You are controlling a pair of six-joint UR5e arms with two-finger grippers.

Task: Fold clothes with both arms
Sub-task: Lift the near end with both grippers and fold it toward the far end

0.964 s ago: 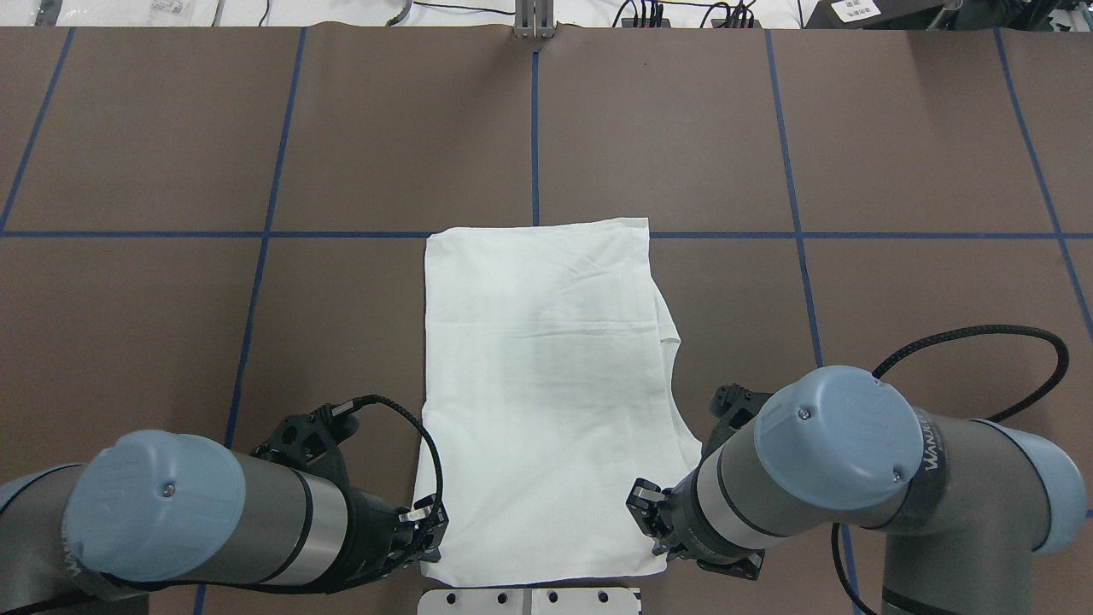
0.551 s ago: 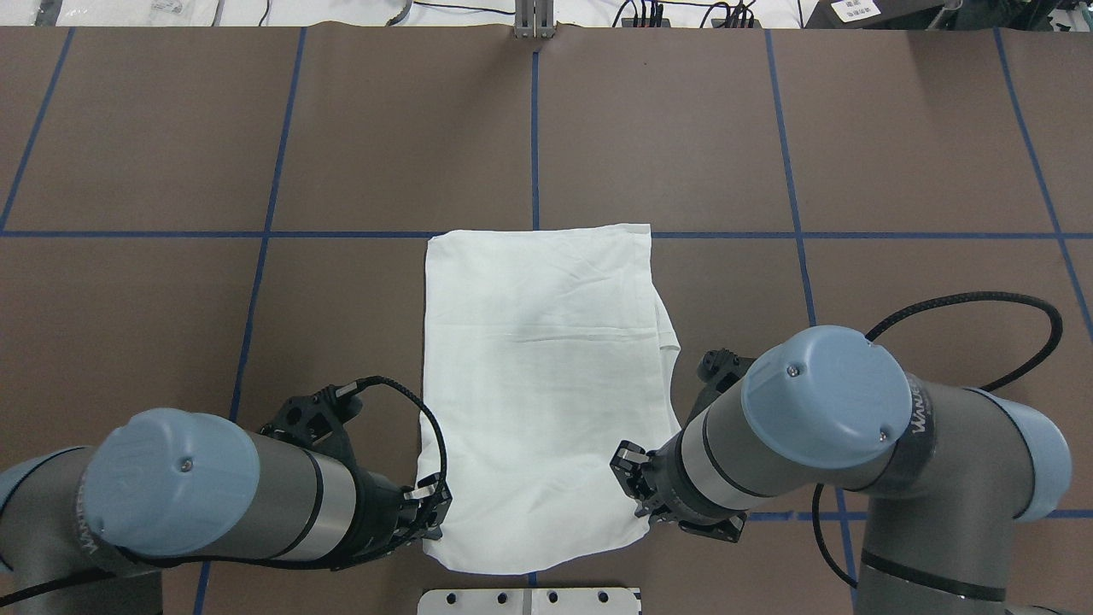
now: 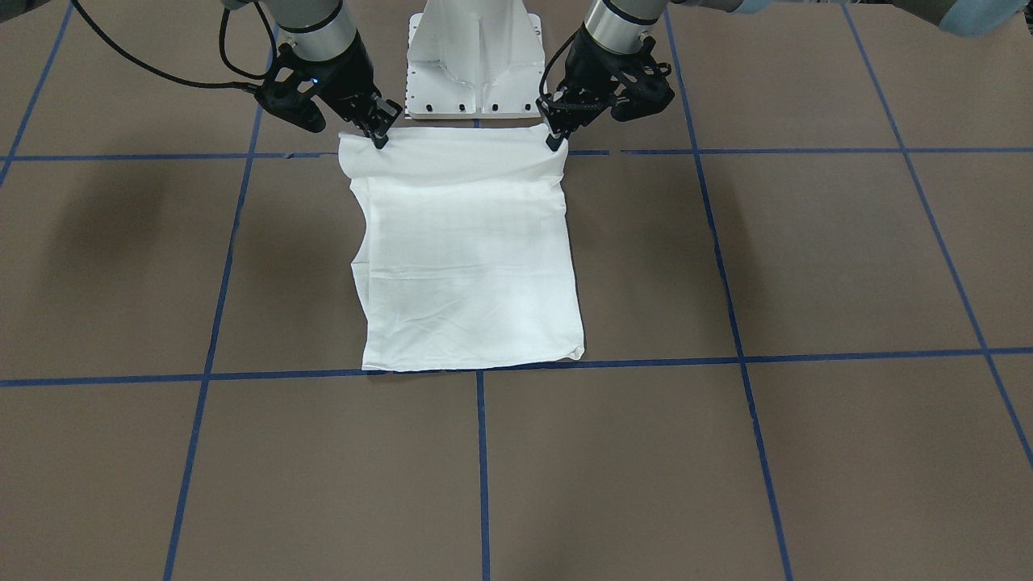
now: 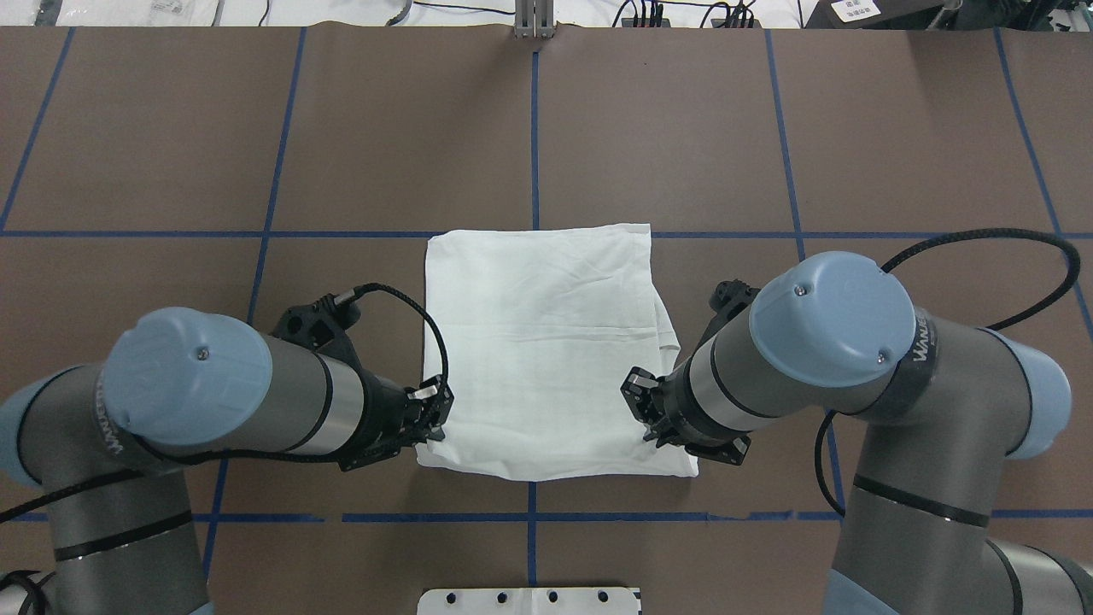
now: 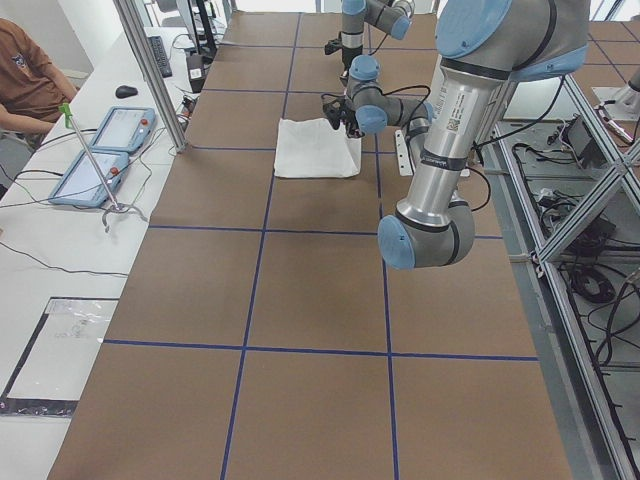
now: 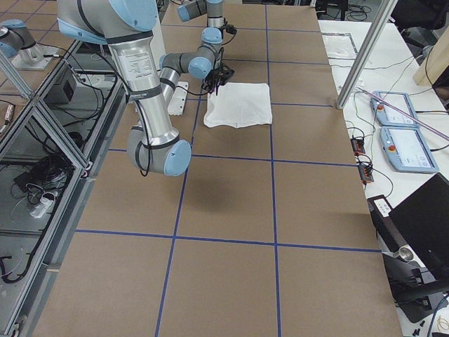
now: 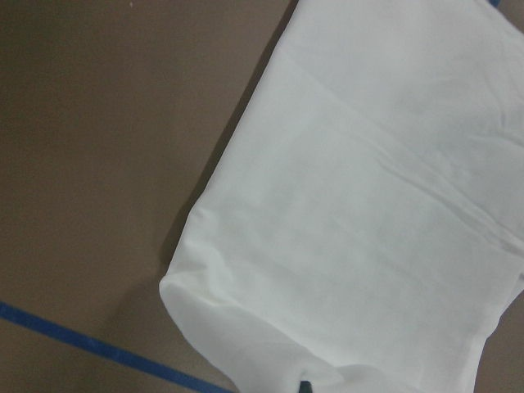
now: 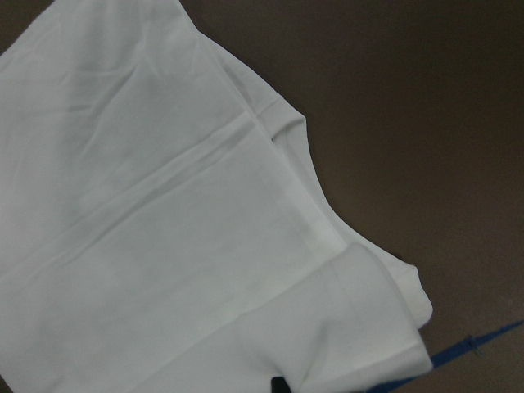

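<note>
- White cloth T-shirt (image 4: 546,342), folded to a narrow rectangle: lies at the middle of the brown worktop (image 4: 171,128) ruled with blue tape lines. Its far edge is flat along a tape line; its near edge is raised and curled over.
- Black two-finger left gripper (image 4: 435,420): jaws closed on the T-shirt's near left corner.
- Black two-finger right gripper (image 4: 647,420): jaws pinched on the near right corner.
- White rigid pedestal base (image 3: 476,64): just in front of the raised edge.

Pedestal base (image 3: 476,77) near the T-shirt (image 3: 468,258)

The T-shirt (image 4: 546,342) is soft matt cloth, faintly creased; the table (image 4: 171,128) cover is smooth, matt brown
</note>
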